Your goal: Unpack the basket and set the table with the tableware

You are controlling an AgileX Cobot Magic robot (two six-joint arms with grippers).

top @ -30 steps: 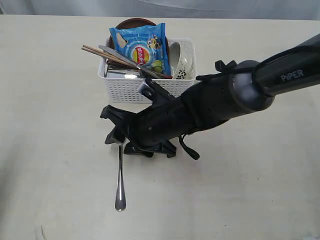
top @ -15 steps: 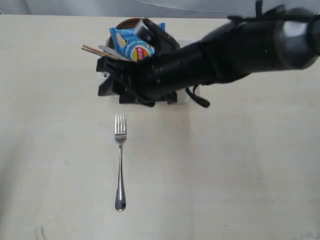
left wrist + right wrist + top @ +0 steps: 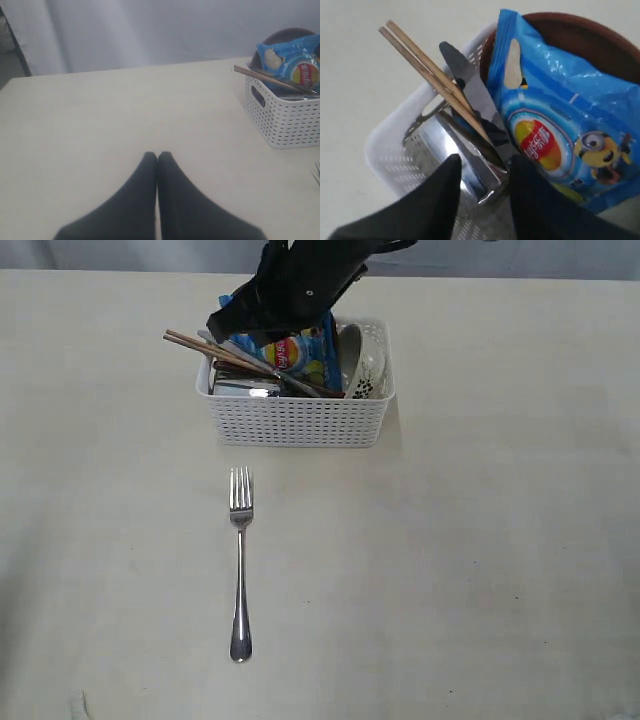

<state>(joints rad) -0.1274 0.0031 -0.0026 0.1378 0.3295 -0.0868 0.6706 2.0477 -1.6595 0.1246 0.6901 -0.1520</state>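
The right gripper (image 3: 486, 160) hangs over the white perforated basket (image 3: 395, 145) with its 2 fingers (image 3: 440, 195) partly spread. Nothing is clamped between them. The lower end of the silver knife (image 3: 470, 85) and the rim of the steel cup (image 3: 451, 142) show in the gap. 2 wooden chopsticks (image 3: 427, 67) lie along the knife, their tips sticking out over the basket wall. Beside them leans a blue chip bag (image 3: 555, 125), with the brown plate (image 3: 580, 35) upright behind it and a pale bowl (image 3: 365, 365) at the basket's other end.

The basket sits toward the far side of the table (image 3: 500, 540). A silver fork (image 3: 240, 560) lies flat on the table, apart from the basket, tines pointing toward it.

The left gripper (image 3: 157, 157) is pressed closed and empty, above bare tabletop to the side of the basket.
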